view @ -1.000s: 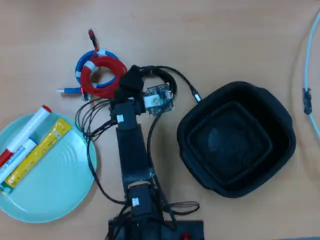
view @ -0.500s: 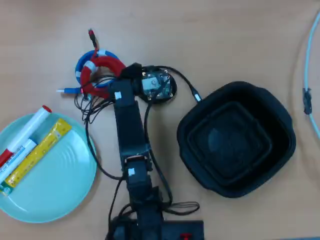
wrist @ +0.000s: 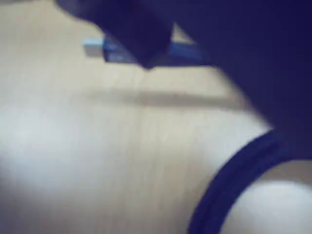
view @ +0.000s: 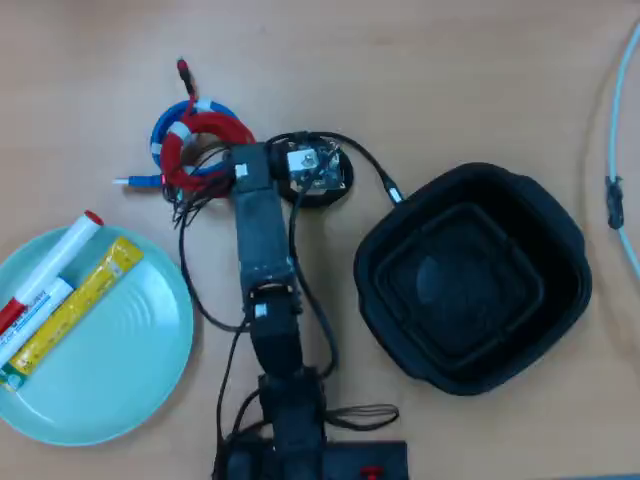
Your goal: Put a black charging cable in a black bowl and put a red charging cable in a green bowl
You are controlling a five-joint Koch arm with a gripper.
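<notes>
In the overhead view, at the far left near edge of the wooden table (view: 450,60), the wide, shallow, pale mint-green bowl (view: 120,385) holds a white marker with a red cap (view: 52,262), a yellow stick packet (view: 80,305) and a small white tube (view: 25,320), but no cable. Up from it lies the bright red charging cable (view: 205,135), coiled in a ring with white ties, resting partly on top of a blue coiled cable (view: 168,128). The arm's gripper (view: 315,170) hangs just to the right of that pile, over a dark round patch which is probably the black charging cable (view: 382,180), a thin lead with a silver plug trailing right toward the large matte black rounded-square bowl (view: 470,280), which is empty. The wrist view is too blurred to help, showing only a blue plug (wrist: 105,48) and a dark curved line, so I cannot tell whether the jaws are open or closed on anything. My reading is that the black cable step is in hand; next the gripper must secure the coil, lift clear and carry it right over the black rim. The robot's own black wires (view: 200,290) loop close by and could snag, and the tangled red and blue coils will need separating later.
</notes>
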